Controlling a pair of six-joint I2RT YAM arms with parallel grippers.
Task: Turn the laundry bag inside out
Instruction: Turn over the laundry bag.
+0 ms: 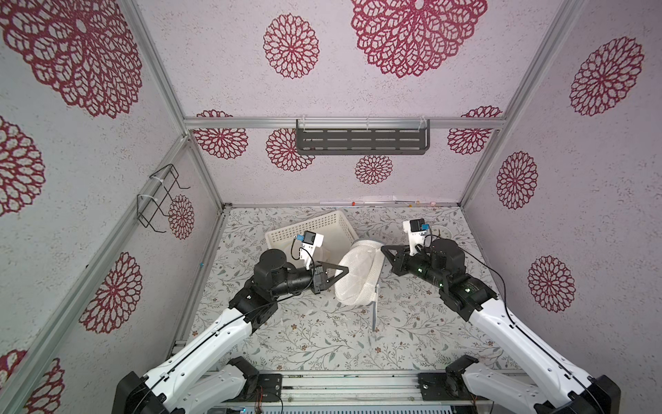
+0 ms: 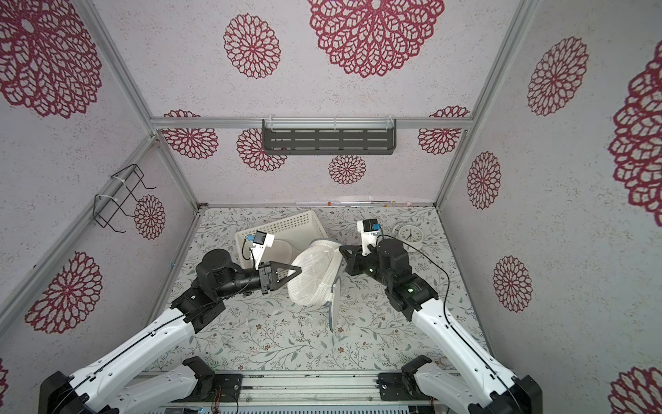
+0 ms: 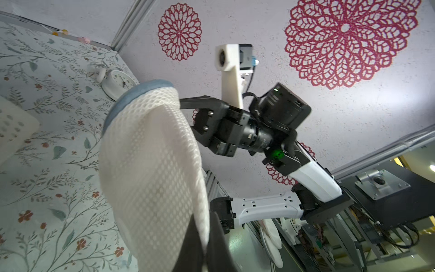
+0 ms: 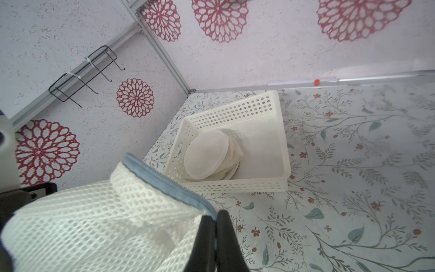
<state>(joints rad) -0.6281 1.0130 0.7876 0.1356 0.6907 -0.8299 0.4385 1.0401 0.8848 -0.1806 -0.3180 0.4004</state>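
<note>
Your right hand (image 4: 215,217) is pinched tight on the blue zip edge of the laundry bag (image 4: 106,219). Your left hand (image 1: 344,269) is clamped on its white mesh from the opposite side. The bag hangs stretched between them over the table (image 1: 322,340), just beside the basket (image 4: 235,110), which holds other mesh bags (image 4: 207,155).
</note>
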